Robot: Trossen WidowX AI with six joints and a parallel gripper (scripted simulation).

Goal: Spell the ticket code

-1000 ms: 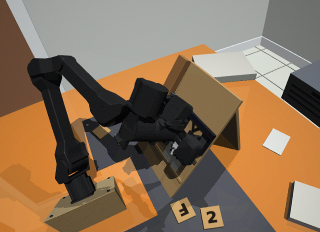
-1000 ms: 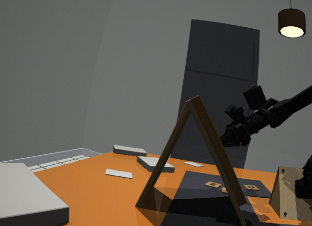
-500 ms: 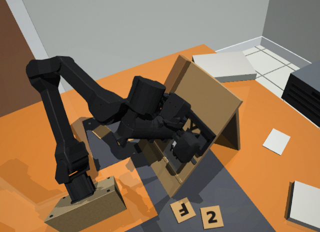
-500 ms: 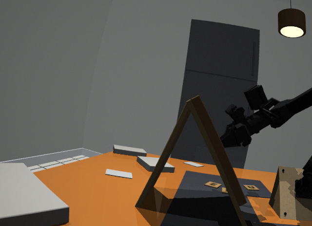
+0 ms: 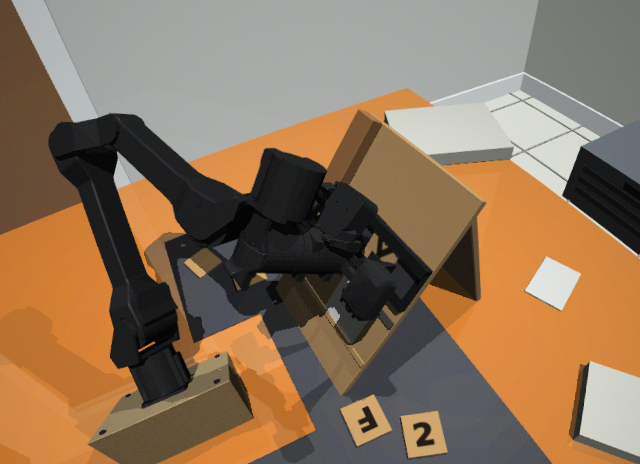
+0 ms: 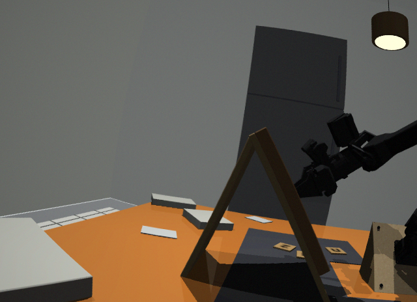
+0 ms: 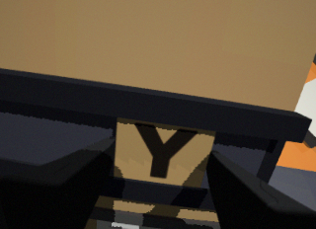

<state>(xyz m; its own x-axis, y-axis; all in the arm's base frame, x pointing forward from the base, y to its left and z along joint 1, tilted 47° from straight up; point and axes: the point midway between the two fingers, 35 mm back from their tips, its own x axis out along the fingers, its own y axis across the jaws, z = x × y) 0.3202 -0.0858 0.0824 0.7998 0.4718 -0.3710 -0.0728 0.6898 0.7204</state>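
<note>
My gripper [image 5: 381,256] [image 6: 298,192] [image 7: 162,150] is shut on the Y tile [image 5: 373,246] [image 7: 130,155], one finger at each side. The Y is upright in the wrist view. The tile sits in the black rail [image 5: 402,246] [image 7: 148,97] on the sloping board [image 5: 423,182] [image 6: 286,187] [image 7: 148,32], left of the rail's right end. The ticket [image 5: 333,314] [image 7: 125,225] is mostly hidden; its print is unreadable. An F tile [image 5: 355,421] and a 2 tile [image 5: 410,438] lie on the mat [image 5: 444,356]. A U tile [image 6: 330,248] shows in the exterior view.
Two tiles [image 5: 194,267] [image 5: 256,276] lie behind the arm, one mostly hidden. Pale slabs [image 5: 449,128] [image 5: 615,407] [image 6: 33,252] and a white card [image 5: 553,283] [image 6: 158,232] lie on the orange counter [image 5: 516,232]. The arm's base block [image 5: 186,423] stands before the board.
</note>
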